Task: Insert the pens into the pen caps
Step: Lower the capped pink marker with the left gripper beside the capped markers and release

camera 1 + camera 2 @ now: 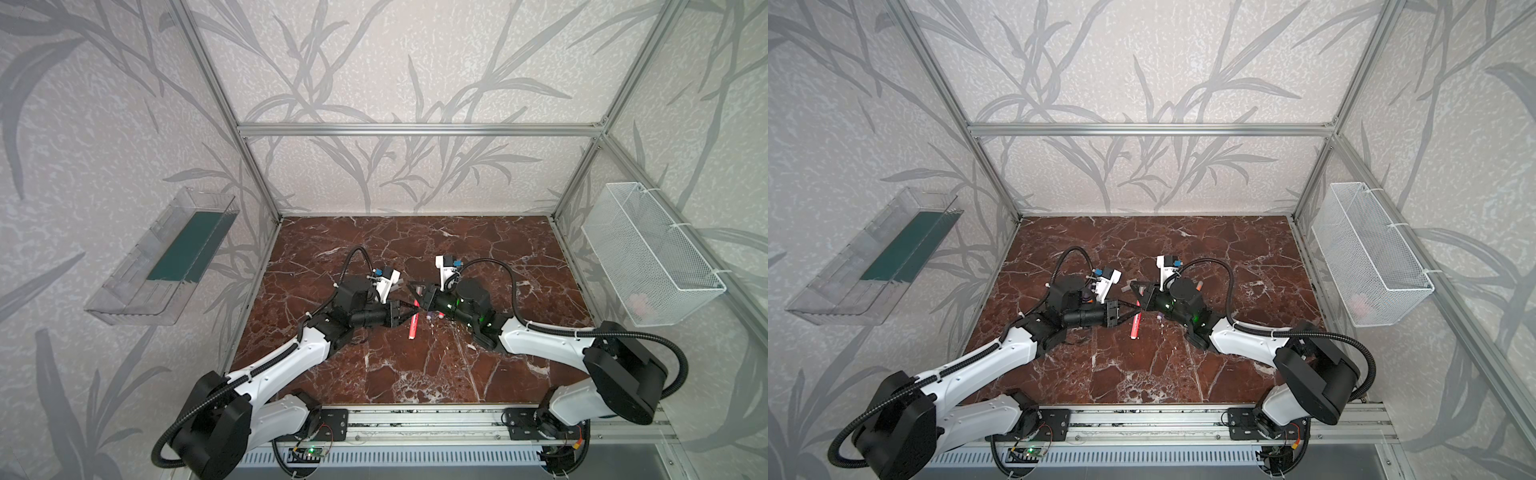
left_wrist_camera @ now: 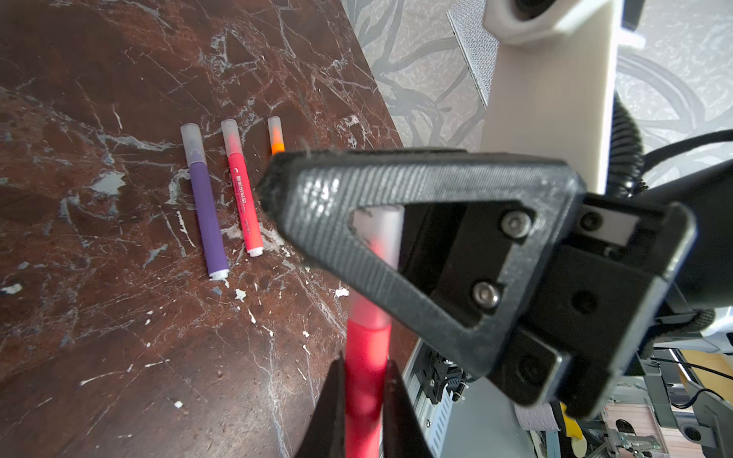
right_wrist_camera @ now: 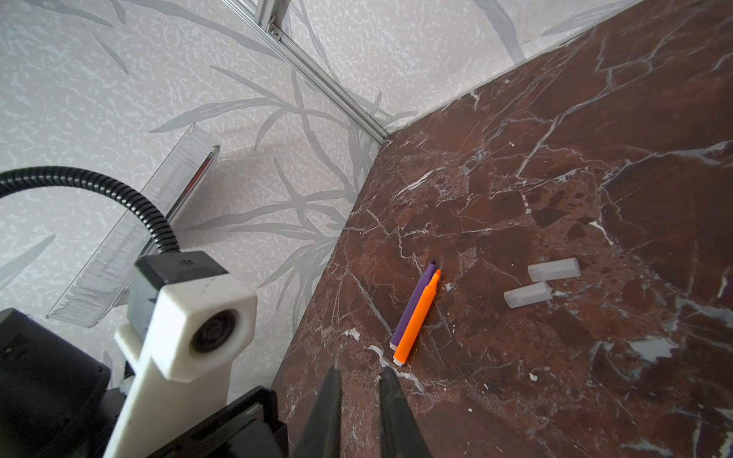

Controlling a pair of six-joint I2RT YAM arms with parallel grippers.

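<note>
My left gripper (image 2: pixel 364 359) is shut on a pink-red pen (image 2: pixel 365 376), which wears a translucent pen cap (image 2: pixel 380 234) on its tip. In both top views that pen (image 1: pixel 411 328) (image 1: pixel 1135 326) hangs slanted above mid-table, between the two grippers. My right gripper (image 3: pixel 359 372) is narrowly open with only marble showing in the gap; its finger (image 2: pixel 396 186) lies across the capped tip. Capped purple (image 2: pixel 206 206), pink-red (image 2: pixel 244 198) and orange (image 2: pixel 275 137) pens lie side by side. An uncapped purple pen (image 3: pixel 412 301) and orange pen (image 3: pixel 416 321) lie together near two loose caps (image 3: pixel 554 269) (image 3: pixel 527 294).
A clear plastic tray (image 1: pixel 166 266) hangs on the left wall and a white mesh basket (image 1: pixel 652 257) on the right wall. An aluminium rail (image 1: pixel 415 419) runs along the table's front edge. Both arms meet over the middle of the marble table (image 1: pixel 415 374).
</note>
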